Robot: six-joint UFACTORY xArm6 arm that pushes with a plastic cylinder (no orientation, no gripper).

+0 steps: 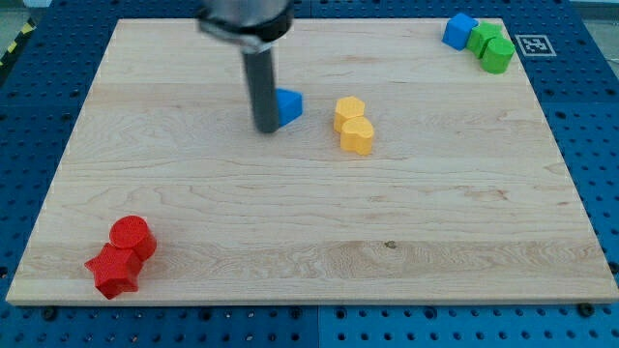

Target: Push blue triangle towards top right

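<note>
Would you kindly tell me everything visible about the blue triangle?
The blue triangle is a small, matte, plastic-looking wedge lying flat on the wooden board, above centre. My tip stands against its left side, hiding part of it. Two yellow blocks sit apart to the view's right.

Pale wood-grain worktop; blue triangle; two yellow blocks; red cylinder and red star; blue cube; two green blocks; dark grey rod.
</note>
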